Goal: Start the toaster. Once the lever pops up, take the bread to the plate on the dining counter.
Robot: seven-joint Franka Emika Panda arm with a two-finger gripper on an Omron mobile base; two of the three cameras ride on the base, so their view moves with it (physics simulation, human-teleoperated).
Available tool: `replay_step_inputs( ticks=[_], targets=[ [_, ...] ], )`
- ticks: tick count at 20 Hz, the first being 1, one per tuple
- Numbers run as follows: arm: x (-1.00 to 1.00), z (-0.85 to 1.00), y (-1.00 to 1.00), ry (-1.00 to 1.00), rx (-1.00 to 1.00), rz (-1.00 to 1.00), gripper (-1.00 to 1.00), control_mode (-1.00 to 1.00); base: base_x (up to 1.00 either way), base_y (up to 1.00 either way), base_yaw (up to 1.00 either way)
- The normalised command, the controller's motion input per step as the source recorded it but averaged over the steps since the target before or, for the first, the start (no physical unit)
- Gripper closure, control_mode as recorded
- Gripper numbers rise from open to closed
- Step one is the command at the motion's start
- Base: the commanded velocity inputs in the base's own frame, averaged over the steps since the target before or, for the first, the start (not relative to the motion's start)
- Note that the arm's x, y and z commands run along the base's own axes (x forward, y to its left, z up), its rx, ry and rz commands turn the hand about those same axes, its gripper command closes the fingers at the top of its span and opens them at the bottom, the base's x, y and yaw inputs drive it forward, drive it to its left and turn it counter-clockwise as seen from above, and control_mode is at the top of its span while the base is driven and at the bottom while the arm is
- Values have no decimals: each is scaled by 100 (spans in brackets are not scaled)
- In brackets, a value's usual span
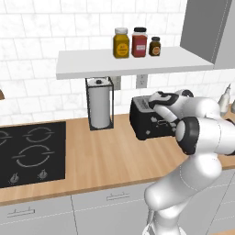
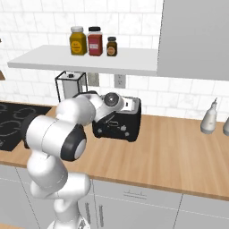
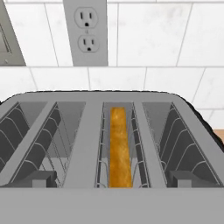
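Toaster (image 1: 149, 120) sits centre-right of the left base view, on the wood tabletop (image 1: 105, 156) against the tiled wall, just right of the paper towel holder (image 1: 99, 103). In the right base view it's centre frame, partly behind the arm's wrist.

Bread (image 3: 119, 146) is inside the toaster: hand view looks down into the slots, golden-brown crust edge showing in the slot right of centre, standing upright betw. the wire guides. The other slots look empty. Bread top edge sits low in the slot, so prob. either toasting or not yet raised; can't tell lever position from these frames.

Hand (image 1: 156, 104) hovers over the toaster top, angled down at it. The hand is released, jaws fully apart, nothing in them; it isn't touching bread or toaster as far as visible. The wide spread makes sense for straddling the slice edge-on later, or for pressing the lever w/ one finger.

Wall outlet (image 3: 85, 30) at top of hand view, directly behind the toaster. Three jars (image 1: 136, 42) on the shelf (image 1: 133, 62) above; cooktop (image 1: 30, 151) at left of the left base view.

Stage, my guess: early, at toaster; plate not reached yet.
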Motion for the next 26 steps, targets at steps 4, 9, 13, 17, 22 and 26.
replay_step_inputs(
  ticks=[4,9,13,17,22,26],
  targets=[
    [0,0,0,0,0,0,-100,-100,0,0,0],
    [0,0,0,0,0,0,-100,-100,0,0,0],
    [0,0,0,0,0,0,-100,-100,0,0,0],
    [0,0,0,0,0,0,-100,-100,0,0,0],
    [0,0,0,0,0,0,-100,-100,0,0,0],
    [0,0,0,0,0,0,-100,-100,0,0,0]
  ],
)
